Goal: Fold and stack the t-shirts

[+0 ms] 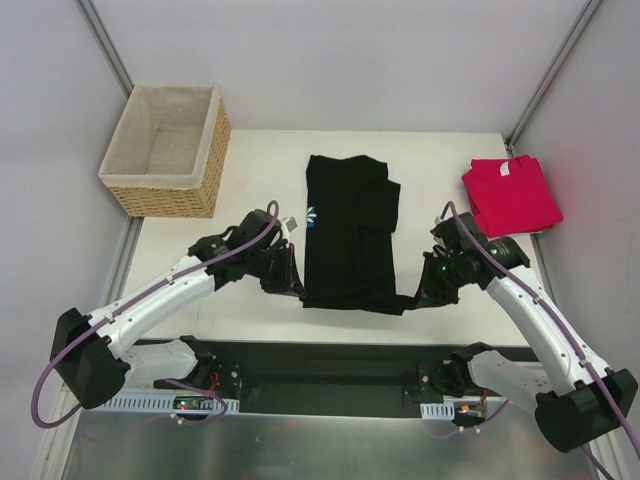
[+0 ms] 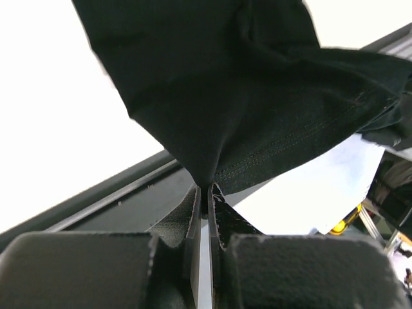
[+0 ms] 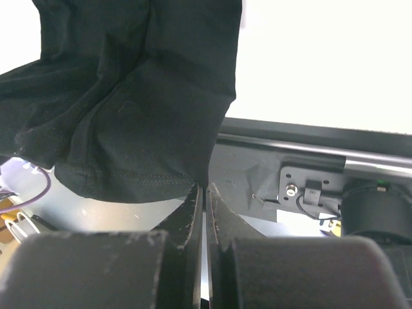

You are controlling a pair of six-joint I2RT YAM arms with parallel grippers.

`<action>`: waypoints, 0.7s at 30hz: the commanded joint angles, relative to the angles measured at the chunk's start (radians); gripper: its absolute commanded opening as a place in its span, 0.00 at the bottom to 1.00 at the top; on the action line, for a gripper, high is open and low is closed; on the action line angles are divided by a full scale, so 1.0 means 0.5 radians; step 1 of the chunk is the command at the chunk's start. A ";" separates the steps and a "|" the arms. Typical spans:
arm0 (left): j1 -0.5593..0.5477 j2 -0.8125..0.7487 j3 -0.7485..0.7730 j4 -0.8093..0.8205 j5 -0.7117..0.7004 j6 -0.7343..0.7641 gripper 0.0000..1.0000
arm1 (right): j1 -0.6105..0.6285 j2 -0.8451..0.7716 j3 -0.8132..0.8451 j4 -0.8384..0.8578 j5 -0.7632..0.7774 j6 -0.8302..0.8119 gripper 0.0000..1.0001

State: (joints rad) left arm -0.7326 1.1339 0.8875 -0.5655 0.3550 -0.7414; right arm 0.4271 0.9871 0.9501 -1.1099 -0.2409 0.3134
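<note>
The black t-shirt (image 1: 348, 232) lies lengthwise at the table's middle, sides folded in, a sliver of its blue-and-white print showing at its left edge. My left gripper (image 1: 297, 287) is shut on its near left hem corner, and in the left wrist view the black t-shirt (image 2: 232, 96) hangs from the left gripper (image 2: 206, 193). My right gripper (image 1: 417, 298) is shut on the near right corner; the black t-shirt (image 3: 141, 96) drapes from the right gripper (image 3: 205, 188). The near hem is lifted slightly between both. The pinkish-red t-shirt (image 1: 510, 196) lies folded at the far right.
A woven wicker basket (image 1: 166, 150) with pale lining stands at the far left corner. The black base rail (image 1: 320, 375) runs along the near edge of the white table (image 1: 260, 190). Grey walls close in on both sides.
</note>
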 commanded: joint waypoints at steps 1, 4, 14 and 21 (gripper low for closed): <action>0.100 0.082 0.148 -0.124 -0.047 0.206 0.00 | -0.111 0.106 0.155 -0.017 -0.012 -0.225 0.01; 0.125 0.153 0.216 -0.127 -0.041 0.249 0.00 | -0.158 0.179 0.220 0.005 -0.040 -0.283 0.01; 0.207 0.330 0.357 -0.127 0.002 0.341 0.00 | -0.280 0.449 0.416 0.097 -0.110 -0.427 0.01; 0.302 0.490 0.510 -0.124 0.066 0.436 0.00 | -0.336 0.661 0.588 0.124 -0.156 -0.507 0.01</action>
State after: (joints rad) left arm -0.6098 1.3411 1.0790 -0.5915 0.3683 -0.5850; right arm 0.2798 1.2770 1.1744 -1.0519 -0.3206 0.1127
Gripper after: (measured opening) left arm 0.017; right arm 0.018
